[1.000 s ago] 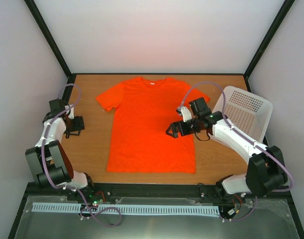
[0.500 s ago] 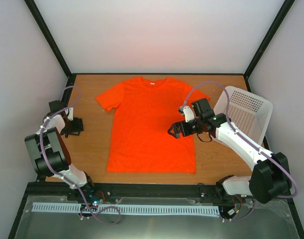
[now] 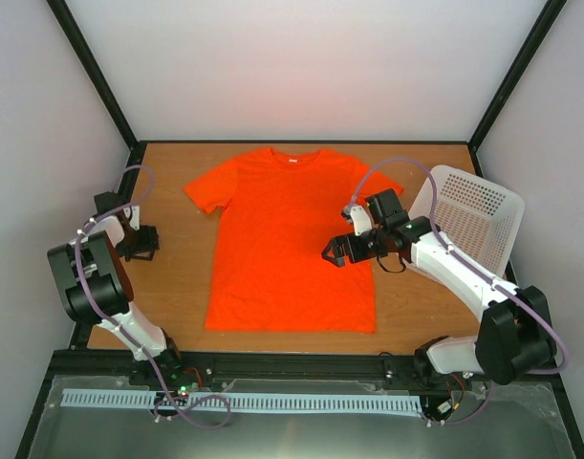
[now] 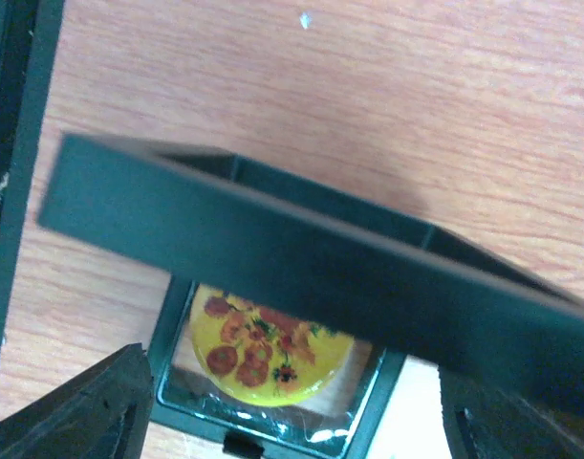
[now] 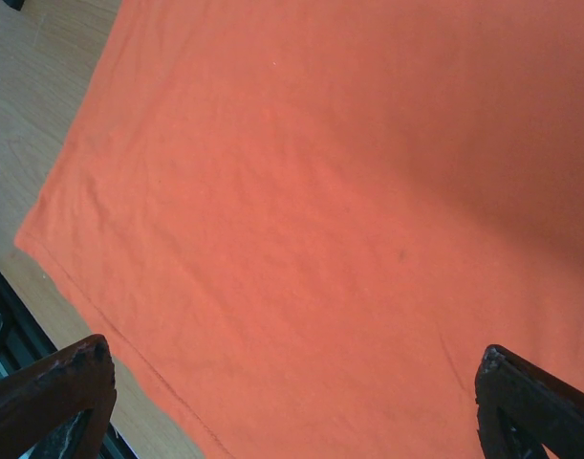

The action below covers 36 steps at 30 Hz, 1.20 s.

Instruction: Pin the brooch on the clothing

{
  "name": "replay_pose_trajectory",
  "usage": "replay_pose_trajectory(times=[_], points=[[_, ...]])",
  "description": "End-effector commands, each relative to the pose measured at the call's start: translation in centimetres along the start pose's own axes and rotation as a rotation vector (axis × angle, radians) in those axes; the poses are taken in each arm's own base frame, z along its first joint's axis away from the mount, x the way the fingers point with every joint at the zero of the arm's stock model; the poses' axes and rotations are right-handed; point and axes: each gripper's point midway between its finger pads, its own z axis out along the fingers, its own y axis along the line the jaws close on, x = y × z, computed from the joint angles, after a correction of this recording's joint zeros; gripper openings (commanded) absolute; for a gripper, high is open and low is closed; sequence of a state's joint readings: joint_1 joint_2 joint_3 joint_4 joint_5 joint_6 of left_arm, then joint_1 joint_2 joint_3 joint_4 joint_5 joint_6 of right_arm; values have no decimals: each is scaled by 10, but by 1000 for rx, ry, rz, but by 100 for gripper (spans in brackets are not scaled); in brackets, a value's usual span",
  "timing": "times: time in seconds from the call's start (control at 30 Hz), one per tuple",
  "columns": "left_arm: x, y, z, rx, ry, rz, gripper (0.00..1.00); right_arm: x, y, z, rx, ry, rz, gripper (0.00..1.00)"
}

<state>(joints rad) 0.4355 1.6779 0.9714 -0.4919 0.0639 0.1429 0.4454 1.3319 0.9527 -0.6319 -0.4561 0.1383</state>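
The brooch [image 4: 268, 359] is a small round yellow disc with red flowers. It lies inside a small black box [image 4: 272, 421] whose raised lid [image 4: 301, 277] hides its top part. My left gripper [image 4: 292, 435] is open, with the fingers [image 4: 91, 411] either side of the box, and holds nothing. In the top view it [image 3: 139, 241] is at the table's left edge, and the brooch is too small to see there. The orange T-shirt [image 3: 287, 239] lies flat in the middle. My right gripper [image 3: 332, 251] is open and empty above the shirt's right side [image 5: 320, 210].
A white perforated basket [image 3: 468, 215] leans at the right edge, behind my right arm. Black frame posts stand at the table's corners. Bare wooden table [image 3: 167, 287] shows between the shirt and the left arm.
My left arm's elbow has swung up and left while its gripper stayed at the box. My right gripper has barely moved over the shirt.
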Motion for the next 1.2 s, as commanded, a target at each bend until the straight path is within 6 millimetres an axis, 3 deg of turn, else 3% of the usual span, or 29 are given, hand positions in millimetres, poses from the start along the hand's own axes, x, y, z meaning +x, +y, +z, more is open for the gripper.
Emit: replay_pose_trajectory(times=[0.0, 0.4, 0.57, 0.63, 0.7, 0.8, 1.17], points=[[-19, 6, 2, -1, -43, 6, 82, -4, -2, 3, 0, 2, -5, 100], [-28, -1, -2, 44, -72, -13, 60, -4, -1, 5, -9, 8, -1, 100], [-21, -4, -2, 53, -59, -36, 53, -5, 0, 4, -12, 3, -4, 100], [-16, -4, -1, 53, -49, -42, 55, -5, 0, 3, -11, 1, -5, 100], [-11, -3, 0, 43, -38, -44, 64, -6, 1, 2, -13, -2, -6, 100], [-6, -2, 3, 33, -27, -44, 67, -6, 1, 0, -10, -7, -10, 100], [-18, 0, 7, 36, -9, -60, 54, -5, 1, -5, 6, -23, -19, 100]])
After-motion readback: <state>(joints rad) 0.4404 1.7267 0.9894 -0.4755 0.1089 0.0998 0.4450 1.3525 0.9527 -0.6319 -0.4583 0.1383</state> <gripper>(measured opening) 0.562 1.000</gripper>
